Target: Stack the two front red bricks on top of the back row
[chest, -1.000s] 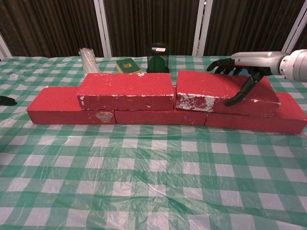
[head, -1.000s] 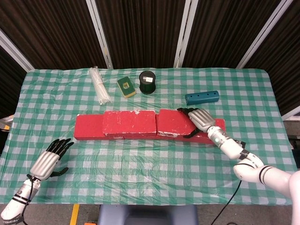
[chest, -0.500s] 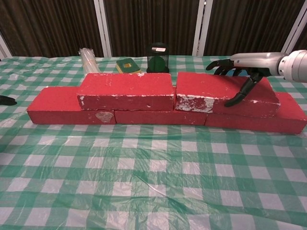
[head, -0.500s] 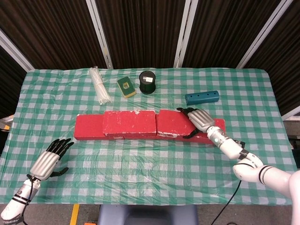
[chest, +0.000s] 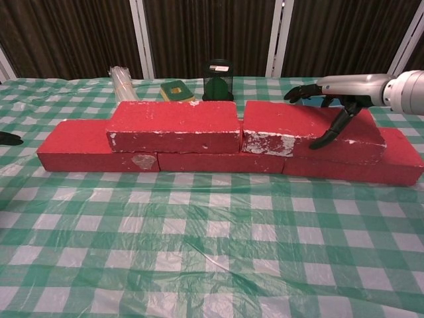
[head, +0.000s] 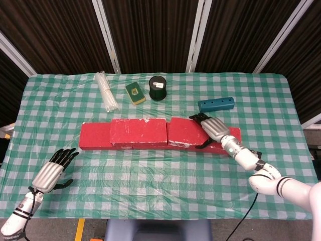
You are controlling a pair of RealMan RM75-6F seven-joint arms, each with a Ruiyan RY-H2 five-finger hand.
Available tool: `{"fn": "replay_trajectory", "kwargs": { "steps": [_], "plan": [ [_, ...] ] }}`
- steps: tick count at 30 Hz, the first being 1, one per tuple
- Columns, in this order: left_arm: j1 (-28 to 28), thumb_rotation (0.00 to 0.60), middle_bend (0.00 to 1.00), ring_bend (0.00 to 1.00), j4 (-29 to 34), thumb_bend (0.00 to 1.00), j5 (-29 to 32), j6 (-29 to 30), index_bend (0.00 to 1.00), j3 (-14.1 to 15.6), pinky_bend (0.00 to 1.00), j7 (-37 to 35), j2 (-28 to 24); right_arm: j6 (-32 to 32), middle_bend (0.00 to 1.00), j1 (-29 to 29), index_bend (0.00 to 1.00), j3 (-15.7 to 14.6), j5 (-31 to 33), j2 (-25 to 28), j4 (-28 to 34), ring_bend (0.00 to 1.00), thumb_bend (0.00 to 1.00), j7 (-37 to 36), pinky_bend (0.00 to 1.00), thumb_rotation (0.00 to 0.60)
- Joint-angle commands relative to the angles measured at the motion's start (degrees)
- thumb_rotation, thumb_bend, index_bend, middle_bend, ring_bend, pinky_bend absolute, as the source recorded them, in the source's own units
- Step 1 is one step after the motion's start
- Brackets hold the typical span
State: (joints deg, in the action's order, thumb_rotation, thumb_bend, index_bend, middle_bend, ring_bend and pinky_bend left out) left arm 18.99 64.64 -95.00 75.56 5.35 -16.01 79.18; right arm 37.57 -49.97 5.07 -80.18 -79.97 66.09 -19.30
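Almost nothing has moved in the last second: your right hand (chest: 331, 99) has only shifted slightly on the upper right brick (chest: 308, 128), and both stacked bricks sit where they did. That hand lies over the brick's right end with its fingers draped across the top toward the back and the thumb hooked down the front face, but the hand only rests on the brick, which lies slightly askew on the back row (chest: 99, 147). The upper left brick (chest: 173, 126) rests flat on the same row, just beside the right one with a thin gap between them.

Behind the bricks you have a bundle of clear straws (head: 106, 91), a yellow-edged green sponge (head: 134, 93), a dark green cylindrical container (head: 157, 87) and a teal block with holes (head: 216, 104), which lies nearest your right hand, just behind it.

Your left hand (head: 54, 169) hovers well apart at the front left of the checked tablecloth (head: 160, 175), fingers spread and holding nothing. From the chest view it shows only as a dark tip at the left edge.

You cannot tell what the container holds. The bricks hide only the tops of the back-row joints under them.
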Motion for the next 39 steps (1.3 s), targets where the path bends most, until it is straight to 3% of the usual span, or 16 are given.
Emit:
{"fn": "replay_trajectory", "kwargs": {
  "steps": [1, 17, 26, 29, 32, 35, 39],
  "plan": [
    [0.0, 0.6, 0.0, 0.0, 0.0, 0.27, 0.0, 0.0, 0.0, 0.0, 0.0, 0.0, 0.0, 0.0, 0.15, 0.0, 0.0, 0.0, -0.1, 0.0, 0.1, 0.09, 0.06, -0.1, 0.36, 0.549],
    [0.0, 0.6, 0.0, 0.0, 0.1, 0.27, 0.0, 0.0, 0.0, -0.1, 0.0, 0.0, 0.0, 2.4, 0.09, 0.6, 0.0, 0.0, -1.7, 1.4, 1.7, 0.03, 0.02, -1.2, 0.3, 0.514],
    [-0.4, 0.6, 0.0, 0.0, 0.9, 0.27, -0.9, 1.7, 0.0, 0.1, 0.0, 0.4, -0.5, 13.5, 0.04, 6.3, 0.0, -1.0, -5.8, 9.8, 7.9, 0.0, 0.02, -5.4, 0.21, 0.5],
    [-0.6, 0.6, 0.0, 0.0, 1.4, 0.27, -1.3, 2.5, 0.0, 0.2, 0.0, 0.7, -0.8, 17.8, 0.03, 9.7, 0.01, -2.9, -7.7, 12.8, 7.4, 0.0, 0.02, -6.6, 0.16, 0.45],
    [-0.7, 0.6, 0.0, 0.0, 1.7, 0.27, -1.6, 3.0, 0.0, 0.2, 0.0, 1.1, -0.9, 19.7, 0.01, 12.3, 0.13, -4.7, -8.5, 14.5, 5.5, 0.0, 0.02, -8.0, 0.11, 0.382],
    [-0.7, 0.6, 0.0, 0.0, 1.8, 0.27, -1.8, 3.1, 0.0, 0.2, 0.0, 1.5, -0.7, 20.7, 0.01, 14.5, 0.25, -6.2, -8.9, 15.1, 2.8, 0.0, 0.02, -10.0, 0.1, 0.381],
    [-0.7, 0.6, 0.0, 0.0, 2.0, 0.27, -2.0, 3.0, 0.0, 0.3, 0.0, 2.0, -0.5, 19.9, 0.01, 15.9, 0.32, -7.6, -9.0, 13.8, -1.8, 0.0, 0.01, -12.6, 0.09, 0.379]
  ]
}}
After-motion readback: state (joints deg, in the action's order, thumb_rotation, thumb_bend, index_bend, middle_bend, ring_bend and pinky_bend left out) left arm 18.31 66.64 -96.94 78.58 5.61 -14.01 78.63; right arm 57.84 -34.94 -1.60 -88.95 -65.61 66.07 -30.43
